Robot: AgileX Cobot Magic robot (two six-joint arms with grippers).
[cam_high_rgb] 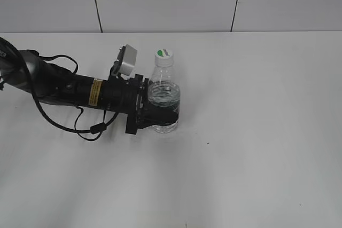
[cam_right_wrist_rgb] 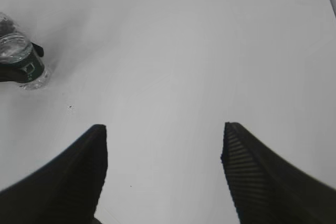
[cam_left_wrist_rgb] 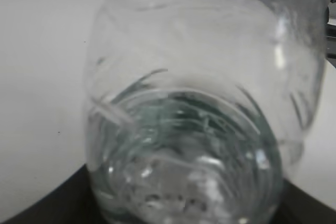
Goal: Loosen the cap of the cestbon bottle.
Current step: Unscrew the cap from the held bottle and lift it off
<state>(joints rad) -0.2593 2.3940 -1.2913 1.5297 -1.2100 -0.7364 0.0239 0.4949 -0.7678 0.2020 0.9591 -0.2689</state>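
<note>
Left of centre on the white table (cam_high_rgb: 256, 153), the cestbon bottle (cam_high_rgb: 163, 97) stands upright, its long axis vertical, with the cap (cam_high_rgb: 164, 54) at the very top, white with a green mark, bare and untouched. My left gripper (cam_high_rgb: 160, 111) comes in from the left side, lying almost level, and its jaws pinch the lower body of the bottle around the dark label band. From the left wrist camera I see little but the clear ribbed bottle (cam_left_wrist_rgb: 194, 129) filling the view, pressed close against the lens, which fits a firm side grip.

My right gripper (cam_right_wrist_rgb: 164, 150) hangs well apart from all this. Its two dark fingers (cam_right_wrist_rgb: 73, 177) stand spread wide with nothing between them but bare table (cam_right_wrist_rgb: 184, 51), and the bottle (cam_right_wrist_rgb: 22, 61) shows only as a small shape at the far left edge of that wrist view — up and to the left of the jaws. The cap does not show in that view at all.

So the relation I steer by is this: the cap sits straight above the left jaws' hold, on the bottle's vertical axis, and the free right arm is the one that must reach it. I judge it has to travel across toward the bottle and come down from above — spread jaws centred over the cap — before any twisting can start.
</note>
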